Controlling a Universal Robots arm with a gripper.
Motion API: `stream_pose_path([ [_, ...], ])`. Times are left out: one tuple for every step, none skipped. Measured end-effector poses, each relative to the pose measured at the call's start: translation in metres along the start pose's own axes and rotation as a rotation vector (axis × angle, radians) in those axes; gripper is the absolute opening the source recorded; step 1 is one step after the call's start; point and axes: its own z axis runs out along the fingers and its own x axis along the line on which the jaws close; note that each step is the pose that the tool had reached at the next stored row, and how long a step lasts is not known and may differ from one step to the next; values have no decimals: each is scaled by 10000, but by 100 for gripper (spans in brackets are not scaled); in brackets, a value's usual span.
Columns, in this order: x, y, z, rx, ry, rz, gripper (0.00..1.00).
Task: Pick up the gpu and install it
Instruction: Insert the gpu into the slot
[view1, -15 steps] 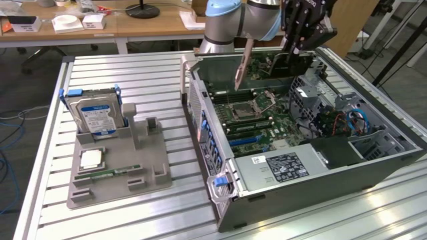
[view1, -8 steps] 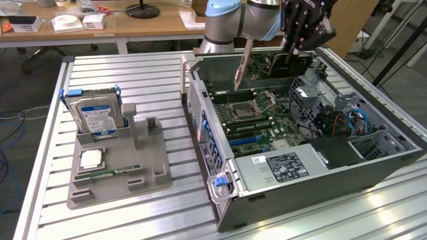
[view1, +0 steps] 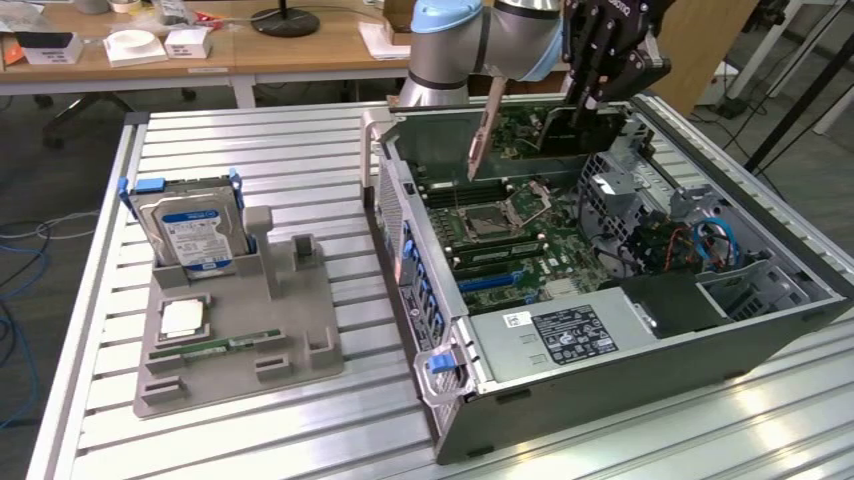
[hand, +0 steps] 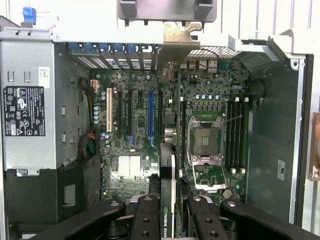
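Nearest the wrist camera, your pincer (hand: 169, 220) has its two black fingers (hand: 145, 217) closed narrowly on the gpu (hand: 168, 200), gripping the thin card edge-on so that it points down into the open computer case (hand: 280, 150). In the exterior view, the gripper (view1: 598, 85) hangs above the far end of the case, and the gpu (view1: 541, 125) is held upright in the air with its silver end bracket (view1: 483, 135) pointing downward, clear of the board.

Below the card lies the green motherboard (hand: 127, 145), with a blue expansion slot (hand: 150, 115) and a white slot (hand: 108, 110) running side by side. The processor socket (hand: 205, 140) and the memory slots (hand: 235, 132) sit just beside them.

Outside the case, on the exterior view's left, a grey holder tray (view1: 300, 330) stands on the slatted table (view1: 267, 150), carrying a blue-labelled hard drive (view1: 194, 230).

In my judgement, the main risk is misalignment: the card seems to hang nearer the socket than the blue slot, so a straight descent could strike the socket or jam the bracket against the case wall.
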Motion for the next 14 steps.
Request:
stream_pose_path([
  [0,1,1,4,0,90,25],
  [0,1,2,9,0,182,25],
  [0,1,2,12,0,268,25],
  [0,0,2,14,0,310,25],
  [0,1,2,14,0,314,25],
  [0,1,2,14,0,314,25],
  [0,1,2,15,0,314,25],
  [0,1,2,15,0,315,25],
  [0,1,2,15,0,314,25],
  [0,1,2,15,0,315,25],
  [0,1,2,15,-1,312,25],
  [0,1,3,15,-1,306,25],
  [0,1,3,15,0,298,25],
  [0,1,4,15,0,285,25],
])
